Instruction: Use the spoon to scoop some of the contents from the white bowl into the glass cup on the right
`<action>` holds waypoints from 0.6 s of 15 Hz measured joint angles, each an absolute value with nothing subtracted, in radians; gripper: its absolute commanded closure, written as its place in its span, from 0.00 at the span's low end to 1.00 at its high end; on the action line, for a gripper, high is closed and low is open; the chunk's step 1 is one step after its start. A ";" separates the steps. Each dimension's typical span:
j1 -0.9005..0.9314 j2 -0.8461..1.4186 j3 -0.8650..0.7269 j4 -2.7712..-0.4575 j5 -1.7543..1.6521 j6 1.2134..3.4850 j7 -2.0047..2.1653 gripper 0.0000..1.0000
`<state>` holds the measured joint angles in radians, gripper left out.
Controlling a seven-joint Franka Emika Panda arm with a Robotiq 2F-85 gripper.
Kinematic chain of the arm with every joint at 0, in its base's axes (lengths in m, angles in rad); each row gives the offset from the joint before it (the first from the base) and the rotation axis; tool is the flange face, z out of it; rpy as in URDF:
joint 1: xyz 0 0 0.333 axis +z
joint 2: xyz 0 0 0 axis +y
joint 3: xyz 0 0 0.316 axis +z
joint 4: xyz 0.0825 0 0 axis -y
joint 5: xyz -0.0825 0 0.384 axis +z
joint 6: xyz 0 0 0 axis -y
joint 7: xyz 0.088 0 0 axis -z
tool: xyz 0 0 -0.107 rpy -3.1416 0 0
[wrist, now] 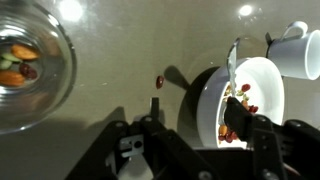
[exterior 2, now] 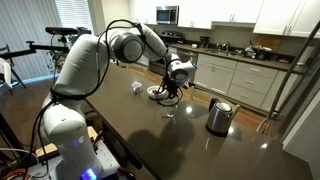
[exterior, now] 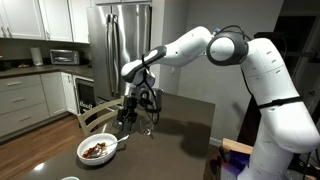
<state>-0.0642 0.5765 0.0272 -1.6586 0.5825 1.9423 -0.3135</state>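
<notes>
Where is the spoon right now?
In the wrist view the spoon rests in the white bowl at right, its handle over the rim near a white mug.

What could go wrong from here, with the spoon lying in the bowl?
One: the spoon leans in the white bowl, and the open hand close by could knock it out when it moves. Two: a loose bit lies on the table between bowl and glass cup; the hand may sweep it off.
</notes>
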 measured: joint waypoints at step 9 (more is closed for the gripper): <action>-0.057 0.482 0.022 -1.572 0.325 1.932 -0.230 0.00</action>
<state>-0.0574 0.4822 0.0224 -1.5718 0.3252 1.9317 -0.2303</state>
